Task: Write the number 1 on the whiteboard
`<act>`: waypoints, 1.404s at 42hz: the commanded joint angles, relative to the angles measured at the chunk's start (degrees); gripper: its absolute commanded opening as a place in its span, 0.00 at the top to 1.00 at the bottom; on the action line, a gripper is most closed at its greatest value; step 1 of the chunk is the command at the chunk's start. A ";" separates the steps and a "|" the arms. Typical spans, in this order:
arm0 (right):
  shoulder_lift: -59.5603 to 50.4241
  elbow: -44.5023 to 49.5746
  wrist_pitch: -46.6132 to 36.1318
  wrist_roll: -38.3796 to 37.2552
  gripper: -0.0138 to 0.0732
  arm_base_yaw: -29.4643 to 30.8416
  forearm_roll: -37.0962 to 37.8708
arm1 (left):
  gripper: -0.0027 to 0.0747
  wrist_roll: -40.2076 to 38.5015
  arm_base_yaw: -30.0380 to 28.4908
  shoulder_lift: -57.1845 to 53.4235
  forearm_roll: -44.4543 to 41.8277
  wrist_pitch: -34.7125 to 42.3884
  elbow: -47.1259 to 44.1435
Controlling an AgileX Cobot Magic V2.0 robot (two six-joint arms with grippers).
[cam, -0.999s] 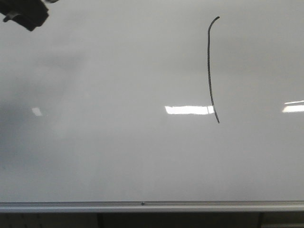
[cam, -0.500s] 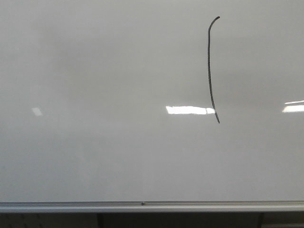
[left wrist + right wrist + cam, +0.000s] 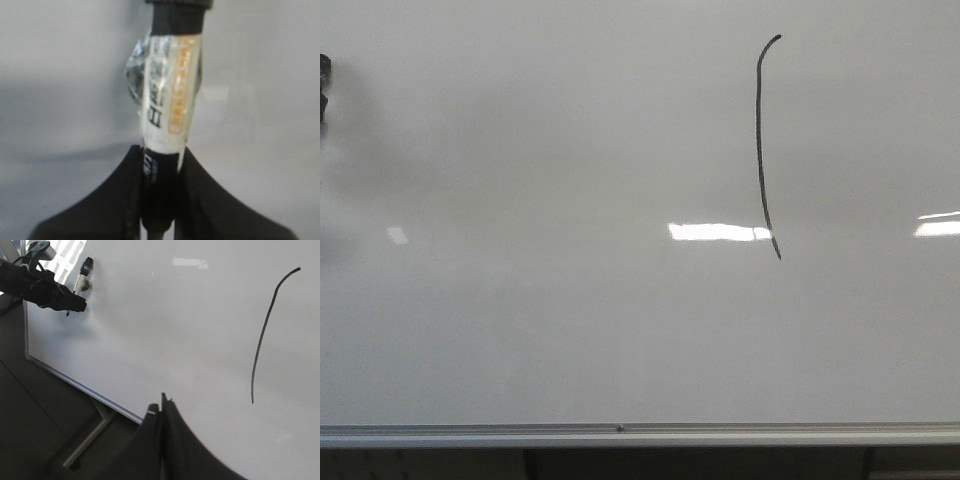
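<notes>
A second earlier a dark arm had hung at the top left of the board (image 3: 570, 330); it then left the view, and now only a dark sliver showed at the left edge. The left gripper (image 3: 161, 172) was clamped on the marker (image 3: 167, 95); the right gripper (image 3: 162, 412) was closed on nothing. The 1 (image 3: 763, 150), a thin black, slightly bowed stroke with a hooked top, stood upper right, apparently finished.

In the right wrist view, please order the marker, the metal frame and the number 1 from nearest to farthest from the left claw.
1. marker, held in the left claw
2. metal frame, just beside that arm
3. number 1, far across the whiteboard
</notes>
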State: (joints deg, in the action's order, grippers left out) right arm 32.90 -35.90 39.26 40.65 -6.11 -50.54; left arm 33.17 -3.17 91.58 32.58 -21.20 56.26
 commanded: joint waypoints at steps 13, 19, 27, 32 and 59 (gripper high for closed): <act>-0.09 -1.33 -1.97 0.31 0.91 0.31 -1.83 | 0.71 -0.35 0.52 0.83 1.34 4.62 1.48; -0.09 -1.33 -1.97 0.31 0.91 0.31 -1.83 | 0.44 -0.35 0.52 0.83 1.34 5.16 1.48; -0.09 -1.33 -1.97 0.31 0.91 0.31 -1.83 | 0.32 -0.35 0.39 -1.10 -2.04 3.17 1.48; -0.09 -1.33 -2.03 0.31 0.91 0.31 -1.83 | 0.32 -0.85 -0.11 -5.36 -7.10 -2.36 1.37; -0.09 -1.33 -2.69 0.31 0.91 0.31 -1.83 | 0.86 -1.81 -2.40 -30.23 -7.10 -20.92 -0.35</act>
State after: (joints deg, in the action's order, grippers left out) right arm 32.80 -35.90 39.34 40.54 -6.11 -50.54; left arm 31.66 -5.68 64.20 24.36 -43.83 55.38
